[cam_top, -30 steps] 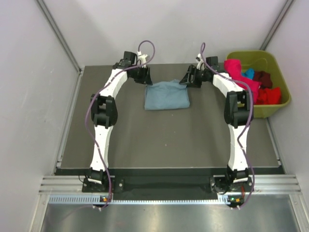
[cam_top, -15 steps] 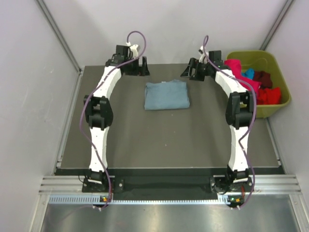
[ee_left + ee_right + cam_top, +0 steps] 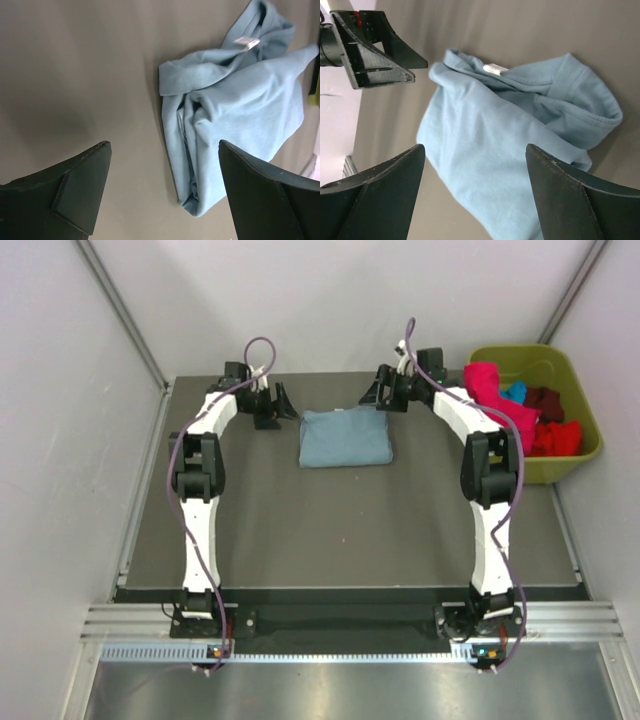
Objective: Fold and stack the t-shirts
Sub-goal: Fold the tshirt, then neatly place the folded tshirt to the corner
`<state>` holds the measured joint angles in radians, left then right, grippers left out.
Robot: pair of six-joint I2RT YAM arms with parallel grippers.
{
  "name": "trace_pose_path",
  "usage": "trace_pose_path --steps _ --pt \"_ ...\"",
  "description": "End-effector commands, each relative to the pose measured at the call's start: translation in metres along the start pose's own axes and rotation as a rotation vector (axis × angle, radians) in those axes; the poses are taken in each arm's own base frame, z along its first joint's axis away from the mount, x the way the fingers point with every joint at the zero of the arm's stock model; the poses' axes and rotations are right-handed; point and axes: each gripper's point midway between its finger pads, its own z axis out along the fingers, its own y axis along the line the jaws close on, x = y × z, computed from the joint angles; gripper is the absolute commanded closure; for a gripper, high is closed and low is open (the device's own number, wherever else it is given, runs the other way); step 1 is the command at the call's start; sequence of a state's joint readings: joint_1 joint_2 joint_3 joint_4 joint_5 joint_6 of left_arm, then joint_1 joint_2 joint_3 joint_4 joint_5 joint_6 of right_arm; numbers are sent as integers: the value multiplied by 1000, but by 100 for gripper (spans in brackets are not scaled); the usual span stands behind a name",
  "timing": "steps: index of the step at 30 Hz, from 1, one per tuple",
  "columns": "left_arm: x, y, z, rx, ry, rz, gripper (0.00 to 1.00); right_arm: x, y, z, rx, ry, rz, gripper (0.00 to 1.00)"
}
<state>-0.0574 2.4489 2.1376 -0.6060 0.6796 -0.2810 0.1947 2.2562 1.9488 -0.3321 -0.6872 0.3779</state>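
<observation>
Lying folded on the far middle of the table (image 3: 300, 530), the grey-blue t-shirt (image 3: 345, 437) is sitting as a rough rectangle between the two arms. The left gripper (image 3: 280, 405) is hovering just left of the shirt's far left corner. Its fingers are standing wide apart and gripping nothing. From the left wrist, that gripper (image 3: 163, 150) is looking down on bare table and on the rumpled edge of the shirt (image 3: 240, 100), where a small white label (image 3: 246, 42) is showing.

The right gripper (image 3: 372, 395) is hanging at the shirt's far right corner. Its fingers are also spread apart, with no cloth clamped between them. From the right wrist, this gripper (image 3: 475, 150) is looking down on the shirt (image 3: 520, 135), with the label (image 3: 495, 69) at the cloth's edge and the left gripper (image 3: 370, 55) beyond it.

At the far right an olive-green bin (image 3: 575, 370) is holding the other shirts in a loose heap. A pink t-shirt (image 3: 487, 380) is spilling over its left rim. A turquoise t-shirt (image 3: 515, 392), a maroon t-shirt (image 3: 545, 400) and a red t-shirt (image 3: 558, 437) are lying beside it.
</observation>
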Motion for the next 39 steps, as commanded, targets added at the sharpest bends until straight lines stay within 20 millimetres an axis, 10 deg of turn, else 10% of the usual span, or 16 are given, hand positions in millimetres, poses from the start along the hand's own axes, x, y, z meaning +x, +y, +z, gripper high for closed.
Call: trace_pose_path --steps 1,10,23,26,27,28,39 --pt "-5 -19 5 95 -1 35 9 1 -4 16 -16 -1 -10 18" --pt "19 -5 41 115 60 1 8 31 -48 49 34 57 38 18" --pt "42 -11 91 119 106 76 31 40 -49 60 19 72 53 18" --pt "44 -11 92 115 108 78 59 41 -47 61 15 72 53 17" --pt "42 -8 92 91 100 79 90 41 -46 62 13 72 51 17" --pt "39 -8 89 81 93 82 100 41 -45 62 12 72 50 17" --pt "-4 15 21 -95 5 166 100 -13 -11 28 -2 -39 -87 17"
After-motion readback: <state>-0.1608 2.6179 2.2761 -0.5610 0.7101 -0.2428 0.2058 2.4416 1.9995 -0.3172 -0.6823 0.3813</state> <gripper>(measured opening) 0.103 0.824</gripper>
